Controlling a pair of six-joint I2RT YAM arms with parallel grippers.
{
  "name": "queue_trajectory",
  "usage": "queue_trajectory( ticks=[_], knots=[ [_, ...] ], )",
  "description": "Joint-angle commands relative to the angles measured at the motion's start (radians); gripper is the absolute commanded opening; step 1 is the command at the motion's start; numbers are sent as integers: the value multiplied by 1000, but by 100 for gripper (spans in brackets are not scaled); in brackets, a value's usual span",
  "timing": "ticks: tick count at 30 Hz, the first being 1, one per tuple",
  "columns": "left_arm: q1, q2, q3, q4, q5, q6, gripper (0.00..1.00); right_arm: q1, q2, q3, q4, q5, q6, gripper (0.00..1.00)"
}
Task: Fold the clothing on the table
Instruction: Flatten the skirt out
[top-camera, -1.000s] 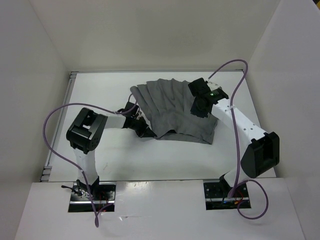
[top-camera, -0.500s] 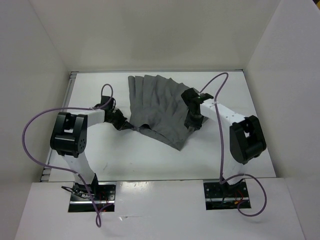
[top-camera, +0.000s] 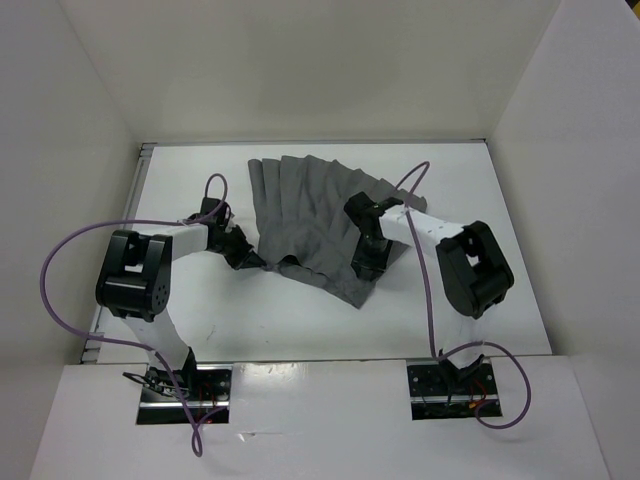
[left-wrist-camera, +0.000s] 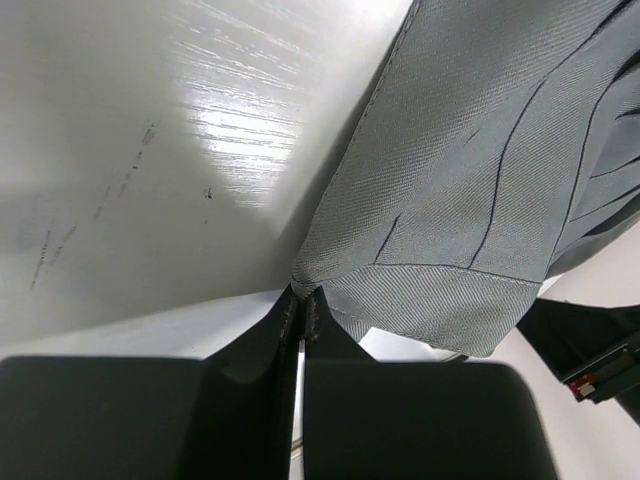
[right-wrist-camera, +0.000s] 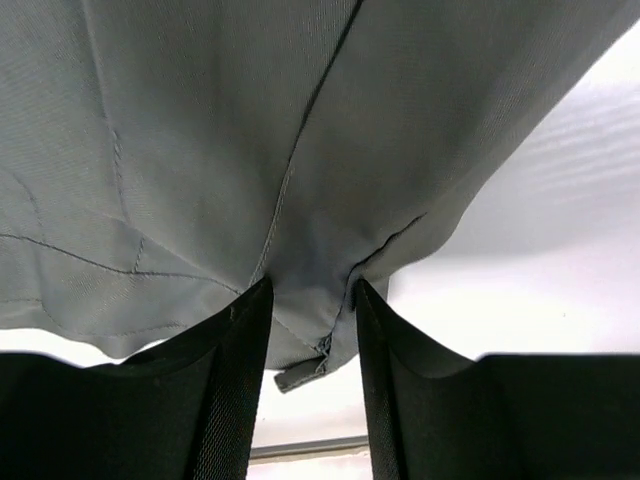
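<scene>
- The dark grey pleated fabric garment lies fanned out on the glossy white tabletop.
- My left gripper is pressed together, pinching its near-left corner.
- My right gripper is spread, and the hem between the jaws is apparently loose.
- I see no finished fold; I judge most of the folding is ahead.

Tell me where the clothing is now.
In the top view the clothing lies spread on the table, its near left corner pinched by the left gripper and its near right corner between the parted fingers of the right gripper.
</scene>
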Motion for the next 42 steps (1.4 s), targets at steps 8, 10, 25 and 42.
queue_trajectory(
  ticks=[8,10,25,42],
  knots=[
    [0,-8,-9,-18,20,43,0,115,-96,0,-131,3,116,46],
    [0,-8,-9,-18,29,43,0,127,-96,-37,-120,-30,116,46],
    [9,-8,0,-28,29,71,0,136,-42,-41,-77,51,137,0],
    [73,-80,10,-130,-72,179,0,10,-233,-120,-420,289,165,0]
  ],
)
